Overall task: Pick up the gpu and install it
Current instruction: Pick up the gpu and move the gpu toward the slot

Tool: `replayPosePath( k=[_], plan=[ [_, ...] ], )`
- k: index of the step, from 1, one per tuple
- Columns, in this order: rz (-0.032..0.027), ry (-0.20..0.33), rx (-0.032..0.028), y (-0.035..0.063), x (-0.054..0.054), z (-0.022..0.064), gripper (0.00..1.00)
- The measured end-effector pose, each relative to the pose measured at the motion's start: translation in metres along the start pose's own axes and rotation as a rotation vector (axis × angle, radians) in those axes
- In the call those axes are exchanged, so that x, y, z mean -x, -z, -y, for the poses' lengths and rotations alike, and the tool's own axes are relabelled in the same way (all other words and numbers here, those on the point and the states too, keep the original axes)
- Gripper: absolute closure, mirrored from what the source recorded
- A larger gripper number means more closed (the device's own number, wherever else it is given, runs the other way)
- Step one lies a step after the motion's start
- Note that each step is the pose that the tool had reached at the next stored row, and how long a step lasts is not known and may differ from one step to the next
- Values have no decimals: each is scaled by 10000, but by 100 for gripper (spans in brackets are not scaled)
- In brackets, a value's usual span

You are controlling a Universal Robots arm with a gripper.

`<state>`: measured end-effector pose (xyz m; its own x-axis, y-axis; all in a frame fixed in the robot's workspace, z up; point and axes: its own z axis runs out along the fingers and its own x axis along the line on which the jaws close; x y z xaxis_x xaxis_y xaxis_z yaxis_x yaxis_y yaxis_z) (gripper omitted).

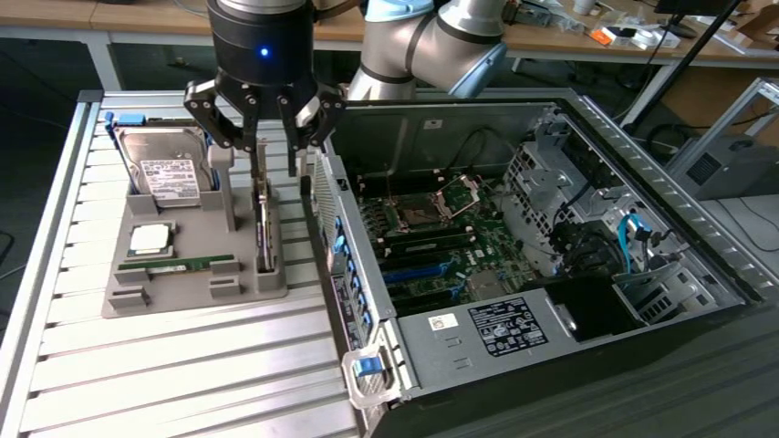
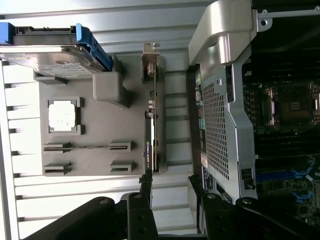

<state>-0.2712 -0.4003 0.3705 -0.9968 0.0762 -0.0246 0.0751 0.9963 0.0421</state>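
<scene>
Gripper (image 1: 272, 148) hangs w/ jaws part open, nothing in them, right over the gpu (image 1: 264, 233). The gpu stands on edge in a slot of the grey holder tray (image 1: 171, 294), on the tray's side nearest the open PC case (image 1: 524, 228), silver bracket end at the far end. Wrist view: gpu (image 2: 153, 135) lines up betw. the two black fingers (image 2: 146, 186), closer to one. Hard drive (image 1: 164, 173), CPU (image 1: 151, 239) & green memory stick (image 1: 177, 264) sit in other tray slots. Case motherboard (image 1: 426, 228) lies exposed.
</scene>
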Motion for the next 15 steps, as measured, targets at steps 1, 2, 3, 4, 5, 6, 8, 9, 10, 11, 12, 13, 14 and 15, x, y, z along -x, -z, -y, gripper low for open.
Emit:
replayPosePath(
  k=[1,2,3,4,5,6,8,9,10,11,12,13,14,15],
  plan=[
    [-1,0,-1,-2,0,0,58],
    [0,0,0,-5,0,0,58],
    [0,0,0,-8,0,0,58],
    [-1,0,0,-10,0,0,58],
    [0,0,0,-11,0,0,58],
    [-1,0,0,-14,0,1,58],
    [0,0,0,-17,0,1,58],
    [0,0,0,-19,0,1,58],
    [-1,0,-1,-20,0,1,58],
    [0,0,0,-23,0,1,58],
    [0,0,0,-24,0,1,58],
    [-1,0,0,-26,0,1,58],
    [0,0,0,-28,0,1,58],
    [-1,0,0,-30,-1,1,58]
  ],
)
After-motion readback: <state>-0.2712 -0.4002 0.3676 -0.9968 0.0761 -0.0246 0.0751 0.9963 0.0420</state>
